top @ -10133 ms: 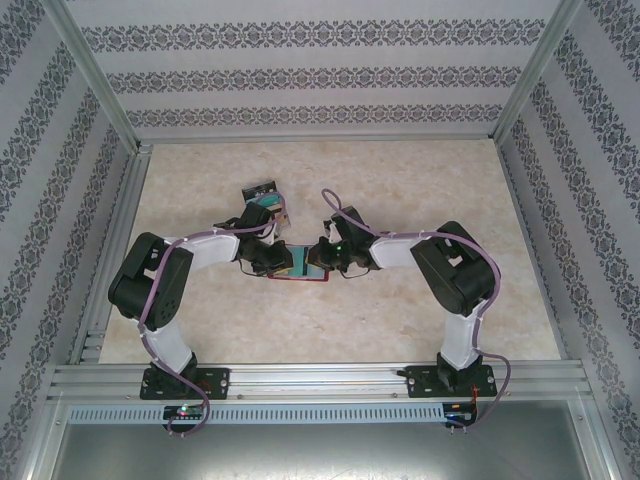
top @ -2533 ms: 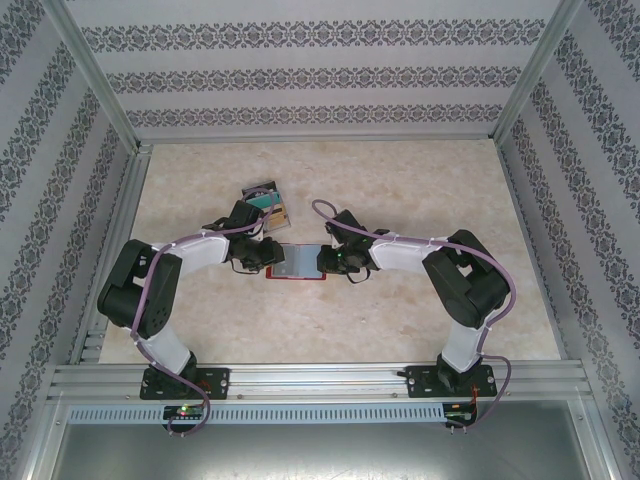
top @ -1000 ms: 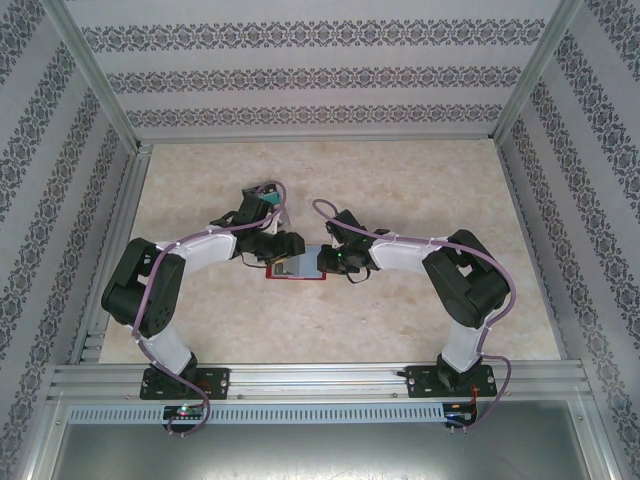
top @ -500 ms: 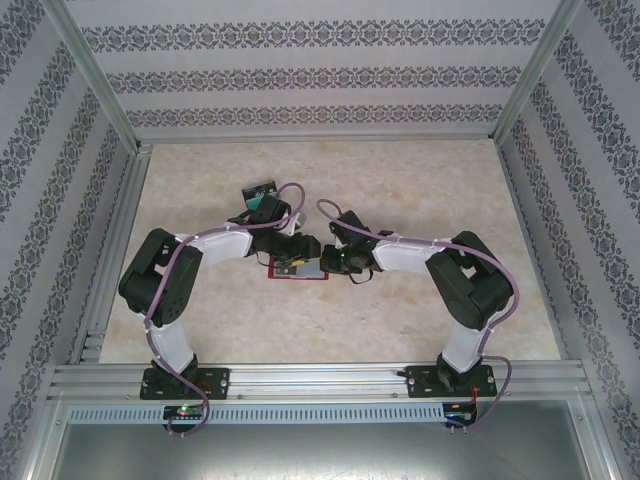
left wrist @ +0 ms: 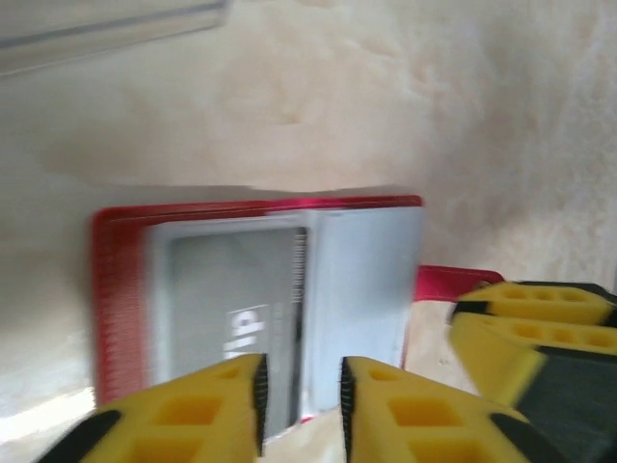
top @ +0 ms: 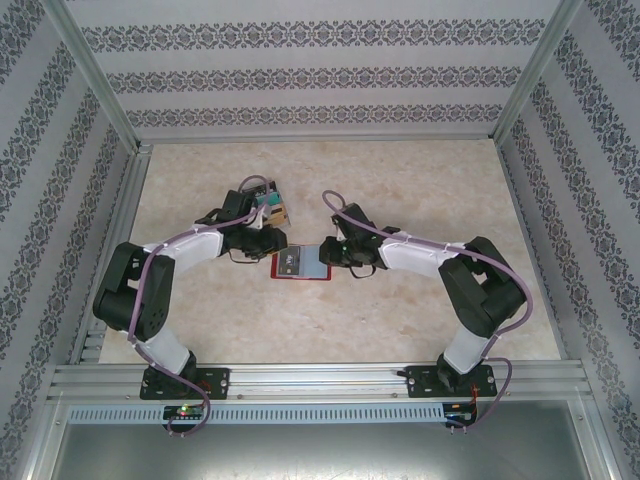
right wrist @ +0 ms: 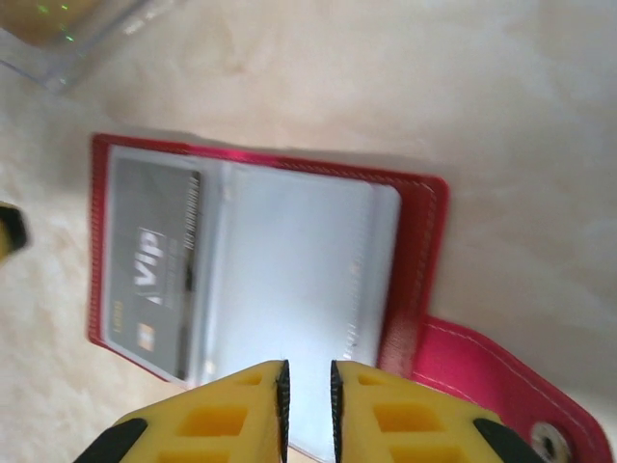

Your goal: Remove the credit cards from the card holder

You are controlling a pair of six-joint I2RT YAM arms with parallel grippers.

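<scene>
The red card holder lies open and flat on the table, mid-table. A grey credit card marked VIP sits in its left pocket, beside a pale grey-blue sleeve. The red closing tab sticks out to one side. My left gripper hovers at the holder's near edge, jaws narrowly open with nothing between them. My right gripper stands over the sleeve's near edge, pads a sliver apart. Whether they pinch the sleeve I cannot tell. Seen from above, the left gripper and right gripper flank the holder.
A fanned pile of teal, tan and dark cards lies just behind my left wrist. Patterned walls on aluminium posts close in the table on three sides. Bare table stretches to the right and toward the front rail.
My left gripper has pulled back to the left, off the holder, and its jaws have narrowed. The holder has shifted slightly and its grey card now shows. The right gripper has stayed at the holder's right edge.
</scene>
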